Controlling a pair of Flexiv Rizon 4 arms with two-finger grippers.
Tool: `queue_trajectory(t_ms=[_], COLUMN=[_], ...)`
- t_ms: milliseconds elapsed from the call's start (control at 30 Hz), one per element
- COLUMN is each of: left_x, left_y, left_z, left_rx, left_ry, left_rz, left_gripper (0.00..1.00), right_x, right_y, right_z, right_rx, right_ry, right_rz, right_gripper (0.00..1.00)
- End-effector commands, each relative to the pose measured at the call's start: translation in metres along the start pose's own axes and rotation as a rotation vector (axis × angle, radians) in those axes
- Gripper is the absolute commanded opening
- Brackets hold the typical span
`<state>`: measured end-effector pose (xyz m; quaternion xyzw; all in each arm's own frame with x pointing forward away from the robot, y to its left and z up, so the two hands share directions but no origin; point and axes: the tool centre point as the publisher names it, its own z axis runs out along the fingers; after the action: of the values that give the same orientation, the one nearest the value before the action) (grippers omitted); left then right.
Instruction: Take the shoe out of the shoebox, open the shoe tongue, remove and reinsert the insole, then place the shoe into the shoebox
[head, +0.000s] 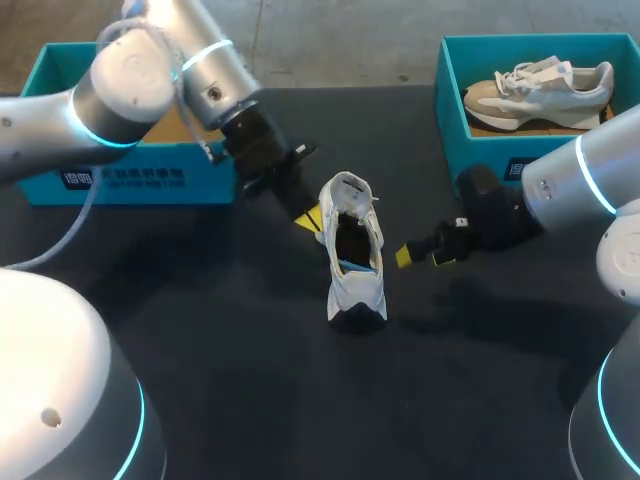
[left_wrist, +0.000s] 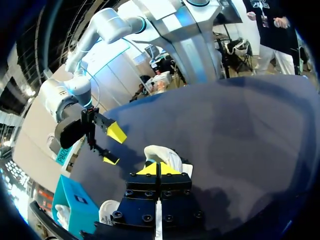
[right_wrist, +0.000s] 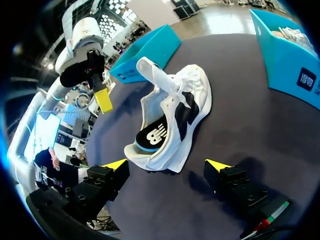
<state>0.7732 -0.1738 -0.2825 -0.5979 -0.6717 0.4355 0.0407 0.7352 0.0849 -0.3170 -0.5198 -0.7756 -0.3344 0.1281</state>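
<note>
A white shoe (head: 362, 285) stands out of its box, on its sole, near the middle of the dark desk (head: 250, 380), with its opening facing up. Its tongue (right_wrist: 152, 72) is pulled up and away from the opening. Inside, the dark insole (right_wrist: 150, 139) with a blue edge is in view; whether it lies flat in the shoe cannot be told.

The left arm comes in from the left, and its hand (head: 310, 218) sits just beside the shoe's far end, next to the raised tongue. In the left wrist view the two yellow tips of this hand (left_wrist: 159, 169) are pressed together with nothing between them, and the white shoe (left_wrist: 165, 154) shows just ahead of them. From the right wrist view the left hand (right_wrist: 104, 99) appears a little apart from the shoe (right_wrist: 185, 105), not touching it.

The right arm comes in from the right. Its hand (head: 421, 258) is near the shoe's other side, low over the desk and not touching it. Its fingers are spread wide and hold nothing. In its own view the hand (right_wrist: 166, 166) has the shoe lying ahead of the gap between its tips.

Two teal boxes stand along the far edge of the desk. The left shoebox (head: 120, 180) is behind the left arm. The right shoebox (head: 480, 150) holds another shoe (head: 540, 88), beige and white, lying on its side.
</note>
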Motion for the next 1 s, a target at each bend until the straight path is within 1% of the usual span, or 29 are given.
queue_trajectory(t_ms=[33, 267, 333, 400, 500, 567, 700, 800, 1000], left_x=[-0.005, -0.009, -0.01, -0.013, -0.016, -0.018, -0.023, -0.027, -0.033], left_y=[0.005, 0.008, 0.008, 0.007, 0.007, 0.006, 0.007, 0.007, 0.011], left_z=[-0.002, 0.001, 0.002, 0.003, 0.005, 0.007, 0.012, 0.014, 0.02], left_rx=[0.014, -0.001, -0.005, -0.004, -0.012, -0.02, -0.045, -0.061, -0.12], left_ry=[0.226, 0.313, 0.337, 0.338, 0.36, 0.37, 0.402, 0.415, 0.447], left_rz=[-0.007, -0.029, -0.034, -0.034, -0.036, -0.031, -0.021, -0.009, 0.029], left_gripper=[0.0, 0.0, 0.0, 0.0, 0.0, 0.0, 0.0, 0.0, 0.0], right_x=[0.002, -0.006, -0.007, -0.009, -0.011, -0.013, -0.016, -0.017, -0.017], right_y=[0.0, -0.002, -0.001, 0.0, 0.0, 0.0, -0.001, -0.002, -0.002], right_z=[-0.019, -0.04, -0.048, -0.057, -0.068, -0.074, -0.087, -0.094, -0.108], right_rx=[0.006, 0.038, 0.039, 0.063, 0.079, 0.108, 0.137, 0.143, 0.164], right_ry=[-0.023, -0.065, -0.064, -0.081, -0.077, -0.084, -0.096, -0.102, -0.123], right_rz=[-0.009, -0.031, -0.039, -0.048, -0.06, -0.07, -0.075, -0.077, -0.085], right_gripper=[1.0, 1.0, 1.0, 1.0, 1.0, 1.0, 1.0, 1.0, 1.0])
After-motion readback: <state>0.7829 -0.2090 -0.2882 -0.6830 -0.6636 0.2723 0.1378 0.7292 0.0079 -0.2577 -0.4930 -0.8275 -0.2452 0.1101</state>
